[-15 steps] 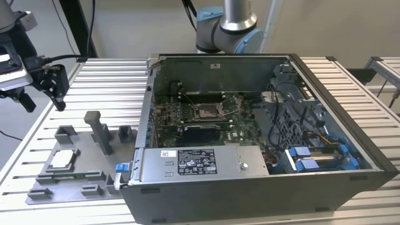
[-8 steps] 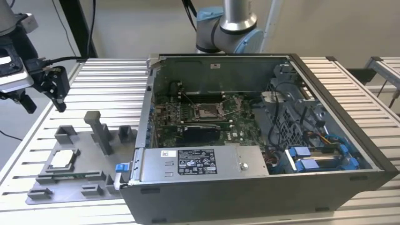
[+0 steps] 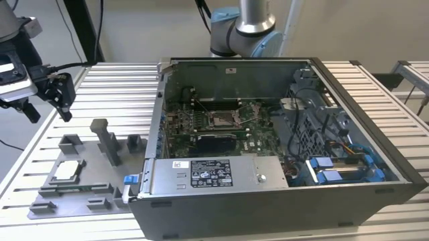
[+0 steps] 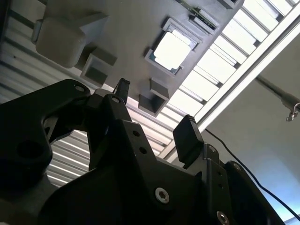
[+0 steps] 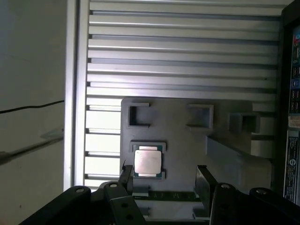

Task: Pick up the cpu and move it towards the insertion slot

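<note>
Tool (image 3: 49,114) open, empty, hovering above the cpu (image 3: 67,171) | cpu not yet lifted from grey tray (image 3: 95,174) | insertion slot (image 3: 221,119) well apart from cpu

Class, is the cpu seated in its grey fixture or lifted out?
Seated: the cpu lies flat in the grey fixture's pocket; the open claw holds nothing.

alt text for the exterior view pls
The gripper hangs open over the grey fixture plate where the cpu lies untouched. On the exterior view's right, an open computer case shows the insertion slot on its green board.
</note>
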`<state>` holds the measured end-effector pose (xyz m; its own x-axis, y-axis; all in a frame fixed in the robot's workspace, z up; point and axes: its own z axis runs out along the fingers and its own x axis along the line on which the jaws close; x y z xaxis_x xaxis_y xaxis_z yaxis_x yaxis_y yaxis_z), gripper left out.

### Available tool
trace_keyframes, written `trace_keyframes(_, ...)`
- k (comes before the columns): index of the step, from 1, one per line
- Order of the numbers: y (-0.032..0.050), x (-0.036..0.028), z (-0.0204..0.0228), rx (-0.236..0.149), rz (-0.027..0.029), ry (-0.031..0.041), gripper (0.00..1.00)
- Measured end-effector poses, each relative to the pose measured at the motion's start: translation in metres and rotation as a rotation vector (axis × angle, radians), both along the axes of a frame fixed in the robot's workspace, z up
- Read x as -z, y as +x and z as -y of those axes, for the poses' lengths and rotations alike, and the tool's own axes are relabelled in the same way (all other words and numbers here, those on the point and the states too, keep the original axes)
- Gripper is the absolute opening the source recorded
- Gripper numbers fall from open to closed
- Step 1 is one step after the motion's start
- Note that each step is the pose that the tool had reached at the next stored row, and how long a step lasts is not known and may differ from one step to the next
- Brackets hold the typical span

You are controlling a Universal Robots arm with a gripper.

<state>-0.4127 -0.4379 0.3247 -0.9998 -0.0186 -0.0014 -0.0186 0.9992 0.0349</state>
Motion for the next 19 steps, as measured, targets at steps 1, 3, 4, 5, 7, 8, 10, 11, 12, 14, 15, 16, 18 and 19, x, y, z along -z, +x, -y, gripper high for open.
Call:
trace_keyframes(1,0.0,0.0004,0.0,0.0,0.0,0.0,1.0)
trace_keyframes(3,-0.0001,0.0012,0.0,0.0,0.0,0.0,1.0)
trace_keyframes(4,-0.0001,0.0016,0.0,0.0,0.0,0.0,1.0)
trace_keyframes(5,-0.0001,0.002,0.0,0.0,0.0001,0.0001,1.0)
trace_keyframes(7,-0.0002,0.0029,0.0,0.0,0.0001,0.0001,1.0)
trace_keyframes(8,-0.0002,0.0033,0.0,0.0,0.0001,0.0001,1.0)
trace_keyframes(10,-0.0002,0.0041,0.0,0.0,0.0,0.0,1.0)
trace_keyframes(11,-0.0002,0.0046,0.0,0.0,0.0,0.0,1.0)
trace_keyframes(12,-0.0002,0.005,0.0,0.0,0.0001,0.0001,1.0)
trace_keyframes(14,-0.0003,0.0059,0.0,0.0,0.0,0.0,1.0)
trace_keyframes(15,-0.0003,0.0064,0.0,0.0,0.0001,0.0,1.0)
trace_keyframes(16,-0.0003,0.007,0.0,0.0,0.0002,0.0001,1.0)
trace_keyframes(18,-0.0003,0.0081,0.0,0.0,0.0001,0.0,1.0)
trace_keyframes(19,-0.0003,0.0087,0.0,0.0,0.0,0.0,1.0)
